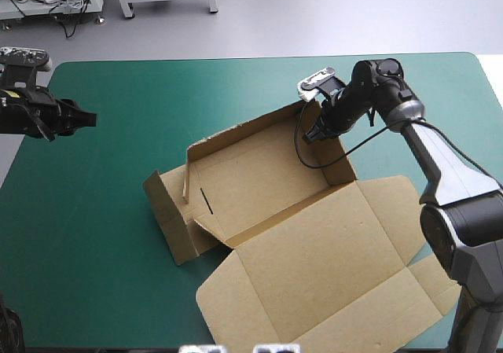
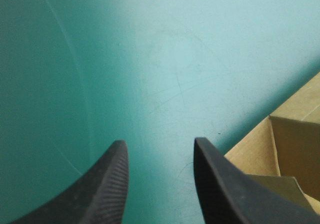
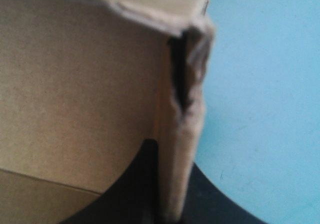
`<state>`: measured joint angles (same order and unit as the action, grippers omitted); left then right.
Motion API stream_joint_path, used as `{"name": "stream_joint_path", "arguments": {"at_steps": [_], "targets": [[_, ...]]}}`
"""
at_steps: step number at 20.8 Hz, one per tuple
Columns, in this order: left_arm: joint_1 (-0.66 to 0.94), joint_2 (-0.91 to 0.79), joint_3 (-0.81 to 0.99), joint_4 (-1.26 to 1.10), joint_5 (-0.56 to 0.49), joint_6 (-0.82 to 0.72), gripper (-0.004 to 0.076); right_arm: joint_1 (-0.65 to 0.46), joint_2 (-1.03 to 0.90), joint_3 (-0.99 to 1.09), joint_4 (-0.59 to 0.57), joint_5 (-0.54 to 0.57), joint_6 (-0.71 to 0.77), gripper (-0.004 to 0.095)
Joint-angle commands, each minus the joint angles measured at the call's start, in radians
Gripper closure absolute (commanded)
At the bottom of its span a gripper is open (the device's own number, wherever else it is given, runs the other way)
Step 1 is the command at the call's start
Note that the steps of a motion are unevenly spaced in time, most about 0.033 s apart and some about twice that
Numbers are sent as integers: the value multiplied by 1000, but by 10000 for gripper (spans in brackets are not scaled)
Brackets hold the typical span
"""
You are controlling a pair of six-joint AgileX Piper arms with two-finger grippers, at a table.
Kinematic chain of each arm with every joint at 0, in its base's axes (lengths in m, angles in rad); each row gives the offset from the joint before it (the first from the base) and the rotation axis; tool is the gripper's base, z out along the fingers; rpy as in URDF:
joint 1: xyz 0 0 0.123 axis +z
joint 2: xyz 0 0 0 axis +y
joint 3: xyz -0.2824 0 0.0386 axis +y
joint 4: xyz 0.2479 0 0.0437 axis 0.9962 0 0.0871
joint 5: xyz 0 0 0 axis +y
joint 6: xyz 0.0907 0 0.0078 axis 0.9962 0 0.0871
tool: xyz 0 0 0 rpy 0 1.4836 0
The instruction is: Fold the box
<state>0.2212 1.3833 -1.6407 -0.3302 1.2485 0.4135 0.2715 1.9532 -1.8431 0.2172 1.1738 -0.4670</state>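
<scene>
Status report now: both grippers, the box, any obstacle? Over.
Left gripper open, off the box, over the teal-green cover. Right gripper shut on its far-right wall. Box half formed, lid flat. No obstacle seen.

The box (image 3: 90, 84) wall is sitting so close in my right wrist view that it is blurring and covering the middle of my right gripper (image 3: 170, 184), leaving broad dark wedges of my black fingers (image 3: 132, 194) showing on either side of it. In my left wrist view, the picture's edge is cutting the box down to one brown corner beside my left gripper (image 2: 159, 149).
</scene>
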Motion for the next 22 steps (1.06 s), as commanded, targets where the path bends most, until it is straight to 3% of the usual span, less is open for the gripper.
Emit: {"name": "stream_joint_path", "arguments": {"at_steps": [1, 3, 5, 7, 8, 10, 15, 22], "targets": [[-1, -27, -25, -29, 36, -1, 416, 4, 20, -62, -59, 77, 2, 924], [-1, -27, -25, -29, 36, -1, 416, 4, 31, -93, -57, 79, 27, 910], [-1, -27, -25, -29, 36, -1, 416, 4, 26, -140, -23, 80, 34, 761], [-1, -27, -25, -29, 36, -1, 417, 4, -5, -194, -15, 80, 36, 475], [-1, -27, -25, -29, 38, 2, 417, 4, -35, -216, -30, 80, 50, 272], [-1, -27, -25, -29, 38, 2, 417, 4, -92, -218, -87, 82, 82, 85], [-1, -27, -25, -29, 38, 2, 417, 4, -166, -123, -123, 82, 87, 104], [-1, -27, -25, -66, 32, 25, 417, 6, -91, -37, -86, 82, 62, 115]]}}
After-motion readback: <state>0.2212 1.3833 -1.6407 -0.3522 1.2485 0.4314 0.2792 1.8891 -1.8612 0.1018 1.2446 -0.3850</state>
